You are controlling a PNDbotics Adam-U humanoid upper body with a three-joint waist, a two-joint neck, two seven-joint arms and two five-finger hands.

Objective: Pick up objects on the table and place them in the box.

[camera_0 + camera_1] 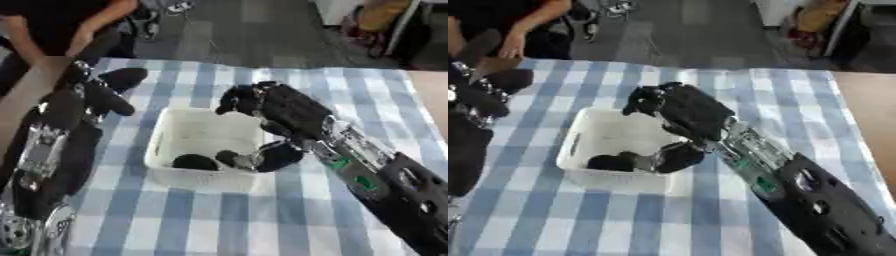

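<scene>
A white box (166, 131) stands in the middle of the blue and white checked cloth. A dark rounded object (194, 161) lies on its floor near the front wall. My right hand (284, 112) hangs over the box's right side. Its fingers (238, 98) bend over the far rim and its thumb (267, 156) reaches down inside, next to the dark object. Nothing shows between thumb and fingers. My left hand (96, 95) is raised to the left of the box, its fingers relaxed, pointing toward the box and holding nothing.
The checked cloth (227, 215) covers the table in front of the box and to its right. Bare wooden table shows at the left edge (22, 95) and the right edge (433, 95). A person sits at the far left corner, beyond the table.
</scene>
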